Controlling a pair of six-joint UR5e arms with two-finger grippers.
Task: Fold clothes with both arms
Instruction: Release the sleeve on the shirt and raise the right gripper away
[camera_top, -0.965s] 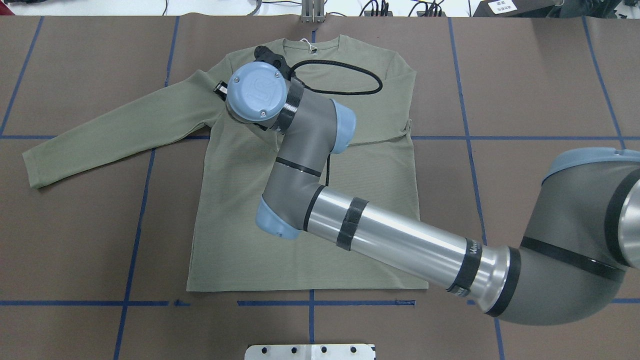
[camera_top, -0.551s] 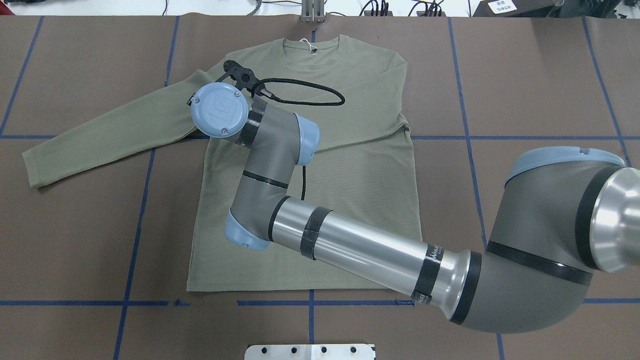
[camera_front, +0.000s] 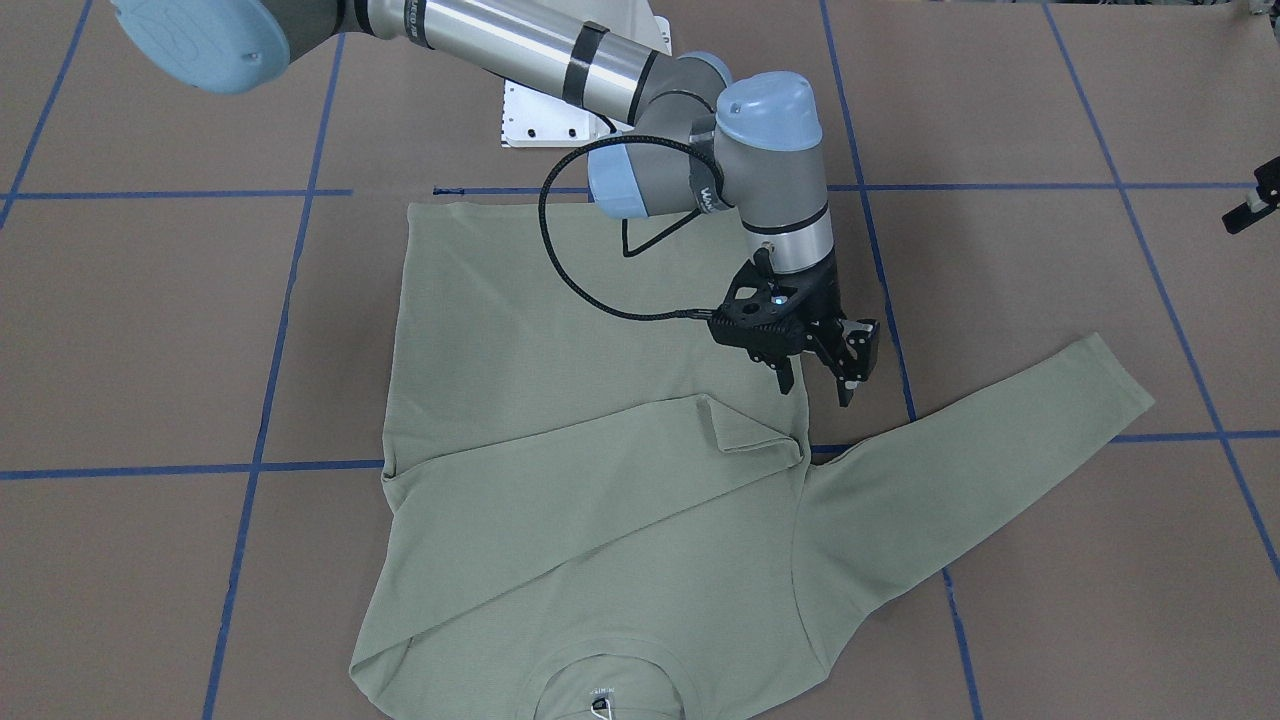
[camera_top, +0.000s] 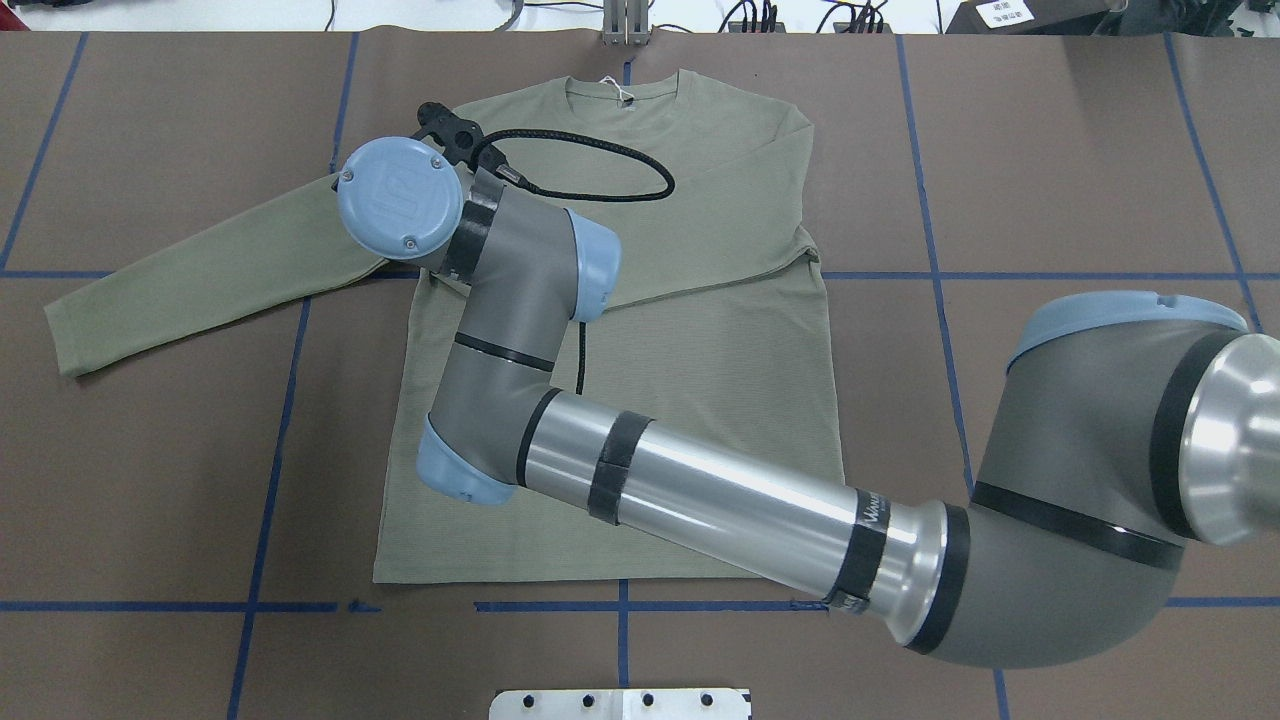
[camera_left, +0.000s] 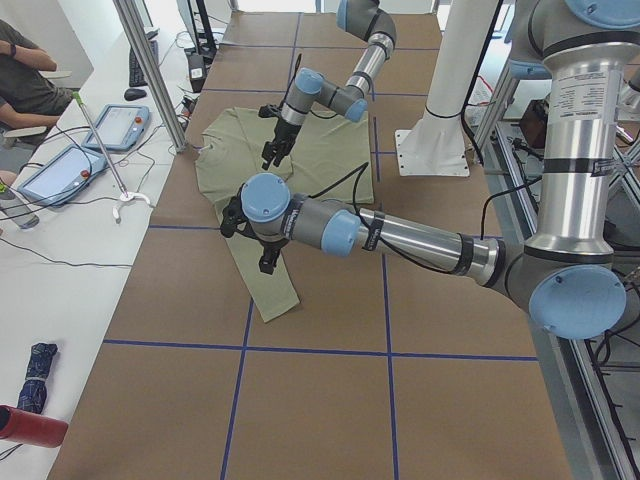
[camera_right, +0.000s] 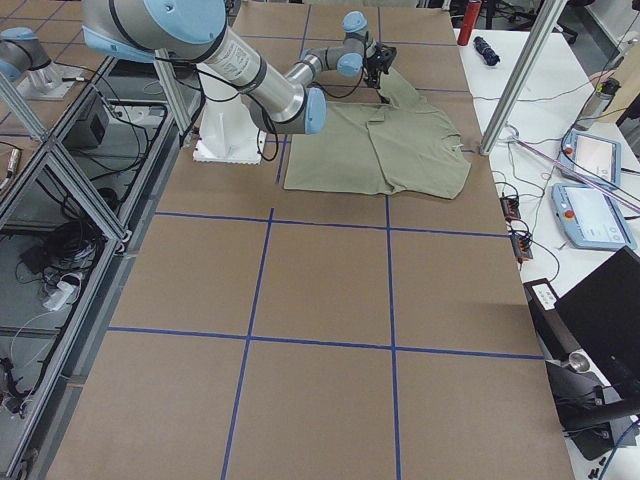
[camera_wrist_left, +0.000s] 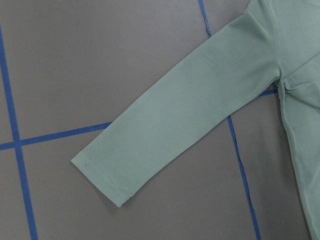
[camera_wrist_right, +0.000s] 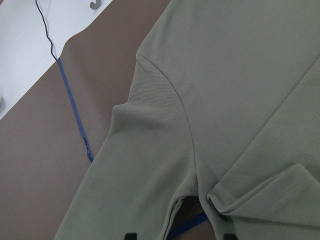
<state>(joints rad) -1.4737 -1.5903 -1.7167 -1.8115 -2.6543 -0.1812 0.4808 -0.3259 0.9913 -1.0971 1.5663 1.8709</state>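
The pale sage-green shirt (camera_top: 700, 330) lies flat on the brown table, collar and white hang tag (camera_top: 618, 90) at the far side. One sleeve is folded across the chest, its cuff (camera_front: 750, 425) near the other armpit. The other sleeve (camera_top: 200, 270) lies stretched out; its cuff shows in the left wrist view (camera_wrist_left: 115, 175). My right arm (camera_top: 720, 500) reaches across the shirt. My right gripper (camera_front: 815, 385) hangs open and empty just above that armpit (camera_wrist_right: 200, 200). My left gripper (camera_left: 265, 262) is raised off to the side; it is open.
A white base plate (camera_top: 620, 703) sits at the near table edge. Blue tape lines (camera_top: 270, 450) grid the table. A side table with tablets (camera_left: 120, 125), metal posts (camera_left: 150, 70) and a seated person (camera_left: 25, 70) lie beyond the collar side.
My right arm has swung leftward in the overhead view, its wrist moving from over the chest to over the shoulder of the stretched-out sleeve. The folded sleeve stays on the chest.
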